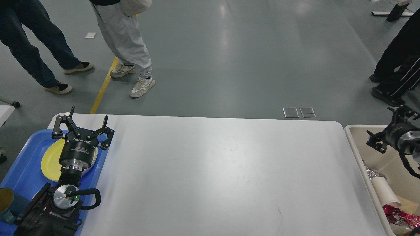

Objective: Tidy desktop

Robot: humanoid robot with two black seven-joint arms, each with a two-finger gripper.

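1. The desktop [223, 170] is the big white table with rounded corners that fills the middle of the room in front of the robot. Its surface is matte with a few faint scuffs, plus a thin dark mark near the front edge on the right.
2. A blue tray [23, 170] sits at the left end of the table, with a yellow plate [51, 160] lying flat in it. There's also a cup-like thing [6, 203] with a gold-ish inside at the tray's near corner, cut off by the frame so it's hard to say more.
3. The left gripper [83, 126] hangs over the far edge of the tray, right above the plate. Its fingers are spread wide, with nothing between them.
4. A beige bin [364, 154] sits snug against the right end of the table. Inside is a white paper cup [385, 191] on its side, some crinkly silver foil [372, 173], and a shiny red-pink wrapper [398, 214].
5. The right gripper [379, 141] is over the bin, seen dark and mostly side-on. I honestly can't tell how its jaws stand.
6. Three people are standing around on the grey floor: two at the back left by a yellow floor line [103, 87], and one at the far right.
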